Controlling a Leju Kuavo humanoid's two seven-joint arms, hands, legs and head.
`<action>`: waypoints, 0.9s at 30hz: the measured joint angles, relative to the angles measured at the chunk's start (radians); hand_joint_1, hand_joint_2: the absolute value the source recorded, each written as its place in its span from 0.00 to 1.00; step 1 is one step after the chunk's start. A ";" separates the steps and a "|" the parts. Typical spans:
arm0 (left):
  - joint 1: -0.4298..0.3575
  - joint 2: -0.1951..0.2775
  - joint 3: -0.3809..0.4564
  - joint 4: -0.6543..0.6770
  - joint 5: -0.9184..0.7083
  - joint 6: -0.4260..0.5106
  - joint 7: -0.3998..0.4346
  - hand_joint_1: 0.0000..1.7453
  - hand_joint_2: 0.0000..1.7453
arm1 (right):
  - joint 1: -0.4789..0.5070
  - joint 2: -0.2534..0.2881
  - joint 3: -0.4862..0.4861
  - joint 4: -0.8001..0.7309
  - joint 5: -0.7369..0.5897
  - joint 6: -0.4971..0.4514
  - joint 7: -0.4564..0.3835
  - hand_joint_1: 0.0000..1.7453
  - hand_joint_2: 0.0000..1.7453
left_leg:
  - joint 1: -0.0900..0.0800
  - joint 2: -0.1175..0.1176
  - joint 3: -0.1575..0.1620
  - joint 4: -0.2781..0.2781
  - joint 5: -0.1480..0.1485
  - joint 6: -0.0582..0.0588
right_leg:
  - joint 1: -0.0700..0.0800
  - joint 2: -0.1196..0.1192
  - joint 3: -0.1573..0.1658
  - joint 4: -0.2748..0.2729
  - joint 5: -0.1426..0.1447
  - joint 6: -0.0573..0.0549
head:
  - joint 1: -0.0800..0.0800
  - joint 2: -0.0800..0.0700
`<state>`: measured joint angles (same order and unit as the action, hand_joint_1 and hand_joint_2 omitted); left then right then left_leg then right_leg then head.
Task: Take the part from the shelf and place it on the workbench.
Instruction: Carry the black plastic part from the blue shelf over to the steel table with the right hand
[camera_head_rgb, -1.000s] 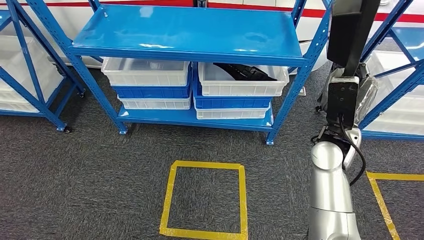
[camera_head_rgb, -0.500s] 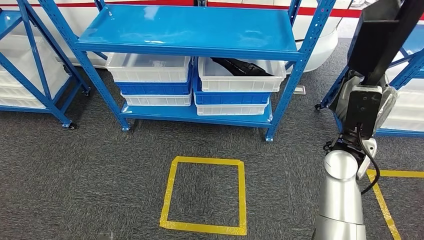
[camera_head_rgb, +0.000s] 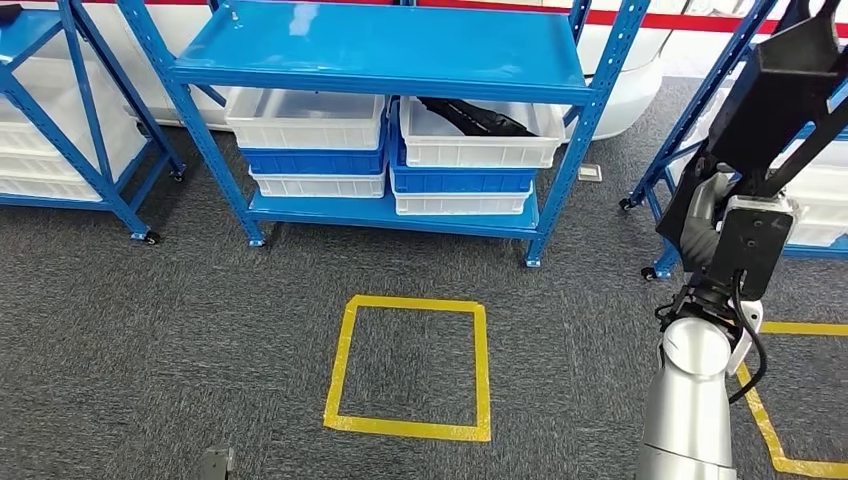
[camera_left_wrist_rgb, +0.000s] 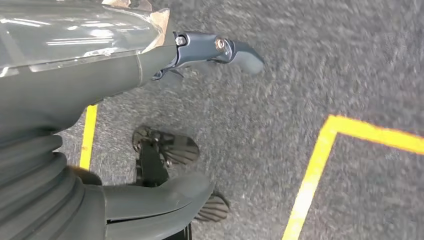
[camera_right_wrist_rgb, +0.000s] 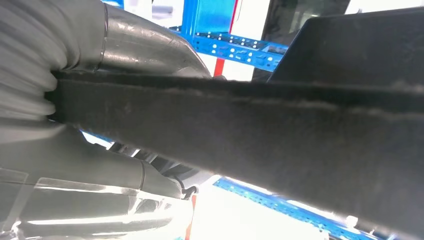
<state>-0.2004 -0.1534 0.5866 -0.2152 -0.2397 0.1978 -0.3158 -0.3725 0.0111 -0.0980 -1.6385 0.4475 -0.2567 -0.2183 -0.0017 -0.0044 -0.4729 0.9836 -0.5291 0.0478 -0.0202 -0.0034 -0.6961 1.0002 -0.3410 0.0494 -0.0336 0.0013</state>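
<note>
My right hand (camera_head_rgb: 722, 215) is raised at the right of the head view and grips a long black part (camera_head_rgb: 790, 90) that sticks up past the picture's top edge. In the right wrist view the black part (camera_right_wrist_rgb: 250, 130) runs straight across in front of the hand (camera_right_wrist_rgb: 95, 150), hiding the fingers. A second black part (camera_head_rgb: 475, 117) lies in a white bin (camera_head_rgb: 480, 150) on the blue shelf (camera_head_rgb: 380, 50). My left hand (camera_left_wrist_rgb: 100, 75) hangs over the grey carpet, fingers apart, holding nothing.
A yellow tape square (camera_head_rgb: 345, 340) marks the carpet in front of the shelf. More blue racks stand at the left (camera_head_rgb: 60, 100) and right (camera_head_rgb: 700, 110). White and blue bins (camera_head_rgb: 310, 150) fill the lower shelf. Another yellow tape line (camera_head_rgb: 770, 420) runs beside my right arm.
The whole picture has shifted, so the camera has moved: the shelf now sits higher and farther off. My right arm with the black part appears farther right and lower.
</note>
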 joint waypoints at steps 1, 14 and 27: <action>0.000 0.000 -0.001 0.000 0.000 0.001 0.000 0.00 1.00 | 0.001 0.000 -0.004 0.003 -0.005 0.001 -0.002 1.00 1.00 | 0.002 0.003 -0.016 -0.002 0.018 0.008 | 0.000 0.001 -0.015 0.029 -0.040 -0.005 | 0.004 0.000; 0.000 0.002 -0.003 0.000 -0.007 0.007 0.005 0.00 1.00 | -0.070 0.010 0.000 0.093 -0.043 0.027 -0.020 1.00 1.00 | -0.003 0.008 -0.210 0.006 0.196 -0.016 | 0.006 -0.001 0.233 -0.020 -0.182 -0.015 | 0.015 0.000; 0.005 0.009 -0.003 -0.002 0.004 0.006 -0.007 0.00 1.00 | -0.099 0.032 0.014 0.147 -0.047 0.025 -0.020 1.00 1.00 | 0.004 -0.001 -0.020 0.039 0.001 -0.028 | 0.008 -0.009 0.046 0.007 -0.034 -0.023 | 0.003 0.000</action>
<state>-0.1956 -0.1442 0.5840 -0.2177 -0.2361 0.2041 -0.3228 -0.4714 0.0427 -0.0843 -1.4917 0.4005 -0.2318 -0.2385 0.0021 -0.0055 -0.4932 1.0225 -0.5283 0.0197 -0.0124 -0.0128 -0.6502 1.0076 -0.3752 0.0261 -0.0305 0.0012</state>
